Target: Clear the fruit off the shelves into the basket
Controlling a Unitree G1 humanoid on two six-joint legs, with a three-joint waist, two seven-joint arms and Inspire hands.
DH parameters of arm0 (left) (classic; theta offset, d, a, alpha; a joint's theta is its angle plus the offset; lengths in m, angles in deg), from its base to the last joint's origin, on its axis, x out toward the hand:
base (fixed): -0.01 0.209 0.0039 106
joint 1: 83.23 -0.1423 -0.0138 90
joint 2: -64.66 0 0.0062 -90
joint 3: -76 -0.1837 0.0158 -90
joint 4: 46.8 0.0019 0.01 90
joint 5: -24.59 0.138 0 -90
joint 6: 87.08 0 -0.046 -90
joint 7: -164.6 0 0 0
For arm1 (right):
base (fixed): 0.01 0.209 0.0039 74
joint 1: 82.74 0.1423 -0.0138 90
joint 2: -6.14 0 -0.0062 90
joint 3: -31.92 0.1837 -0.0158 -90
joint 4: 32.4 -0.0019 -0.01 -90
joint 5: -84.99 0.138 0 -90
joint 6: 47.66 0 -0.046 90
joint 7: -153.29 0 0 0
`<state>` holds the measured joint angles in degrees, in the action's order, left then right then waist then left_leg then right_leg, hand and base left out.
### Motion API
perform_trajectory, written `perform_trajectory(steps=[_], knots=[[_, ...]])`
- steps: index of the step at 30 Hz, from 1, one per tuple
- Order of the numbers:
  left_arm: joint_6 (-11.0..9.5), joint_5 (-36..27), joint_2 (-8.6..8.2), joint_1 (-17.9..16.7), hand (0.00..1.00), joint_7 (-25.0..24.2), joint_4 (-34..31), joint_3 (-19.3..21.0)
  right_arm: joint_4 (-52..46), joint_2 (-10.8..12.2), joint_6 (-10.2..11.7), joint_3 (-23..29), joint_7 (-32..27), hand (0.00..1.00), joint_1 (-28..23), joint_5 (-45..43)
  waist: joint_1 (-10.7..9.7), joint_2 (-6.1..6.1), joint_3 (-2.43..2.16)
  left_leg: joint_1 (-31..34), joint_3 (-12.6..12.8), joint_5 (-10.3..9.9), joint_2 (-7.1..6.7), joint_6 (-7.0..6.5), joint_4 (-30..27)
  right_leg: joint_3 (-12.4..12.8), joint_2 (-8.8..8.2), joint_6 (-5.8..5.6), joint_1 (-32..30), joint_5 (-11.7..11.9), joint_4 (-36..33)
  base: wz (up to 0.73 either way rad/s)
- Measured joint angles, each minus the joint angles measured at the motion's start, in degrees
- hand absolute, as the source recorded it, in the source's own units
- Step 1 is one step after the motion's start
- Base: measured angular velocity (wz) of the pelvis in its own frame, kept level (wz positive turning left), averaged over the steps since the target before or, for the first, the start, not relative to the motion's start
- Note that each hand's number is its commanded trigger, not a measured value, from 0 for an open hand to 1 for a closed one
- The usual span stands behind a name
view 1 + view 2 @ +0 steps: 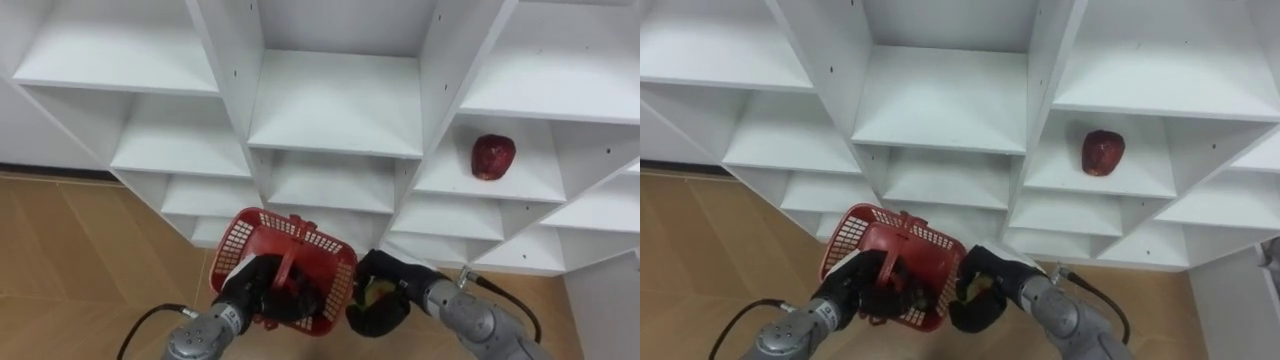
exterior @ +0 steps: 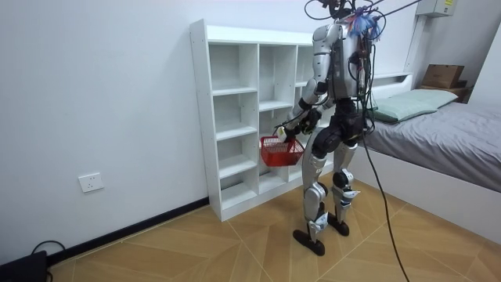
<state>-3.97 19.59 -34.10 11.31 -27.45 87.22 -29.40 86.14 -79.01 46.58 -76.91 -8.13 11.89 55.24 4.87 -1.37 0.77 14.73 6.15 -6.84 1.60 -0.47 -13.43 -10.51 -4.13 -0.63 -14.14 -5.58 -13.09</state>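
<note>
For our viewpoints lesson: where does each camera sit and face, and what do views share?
Left eye view: on the head, looking down at the white closet; left hand holding the red basket, right hand round a yellowish fruit.
Right eye view: same, slightly offset.
Room view: stands aside, showing the whole robot facing the closet.
All share the basket; both eyes the red fruit.

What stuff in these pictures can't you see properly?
1. Inside the red basket: in the eye views, the left robot hand and the handle cover it; in the room view it's too small.
2. The yellow-green thing in the right robot hand: curled fingers hide most of it.
3. The red fruit on the shelf: too small to tell which kind.
</note>
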Motion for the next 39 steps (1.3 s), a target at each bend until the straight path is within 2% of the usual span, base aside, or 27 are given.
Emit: perform_trajectory(steps=[8,13,18,39], knots=[[-0.3,-3.61,0.4,0.03,1.0,-2.77,0.0,-1.94,0.01,0.08,0.0,-0.04,-1.57,1.0,0.72,0.04,-0.25,-0.24,0.16,0.61,0.14,0.01,-0.01,-0.01,-0.06,0.08,-0.09,0.04,-0.79,-0.04,-0.5,0.0],[-0.32,-4.43,0.59,0.05,1.0,-5.35,0.03,-2.96,0.05,0.12,0.02,-0.05,-3.8,1.0,1.65,-0.01,-0.35,-0.76,0.59,0.68,0.18,0.03,-0.03,-0.03,-0.09,0.17,-0.1,0.04,-0.91,-0.06,-0.5,0.0],[-0.33,-4.42,1.29,0.08,1.0,-6.44,0.12,-3.11,0.72,0.1,0.05,-0.05,-6.11,1.0,2.29,0.23,-0.49,-0.87,0.79,0.75,0.18,0.02,-0.02,-0.03,-0.1,0.12,-0.08,0.04,-0.9,-0.05,-0.45,0.0],[-0.33,-4.38,2.48,0.28,1.0,-7.16,0.5,-4.03,2.88,0.41,0.06,-0.21,-10.32,1.0,3.73,2.84,-1.51,-0.84,0.87,0.7,0.2,0.02,-0.03,-0.03,0.01,0.18,-0.09,0.01,-0.95,-0.09,-0.47,0.0]])
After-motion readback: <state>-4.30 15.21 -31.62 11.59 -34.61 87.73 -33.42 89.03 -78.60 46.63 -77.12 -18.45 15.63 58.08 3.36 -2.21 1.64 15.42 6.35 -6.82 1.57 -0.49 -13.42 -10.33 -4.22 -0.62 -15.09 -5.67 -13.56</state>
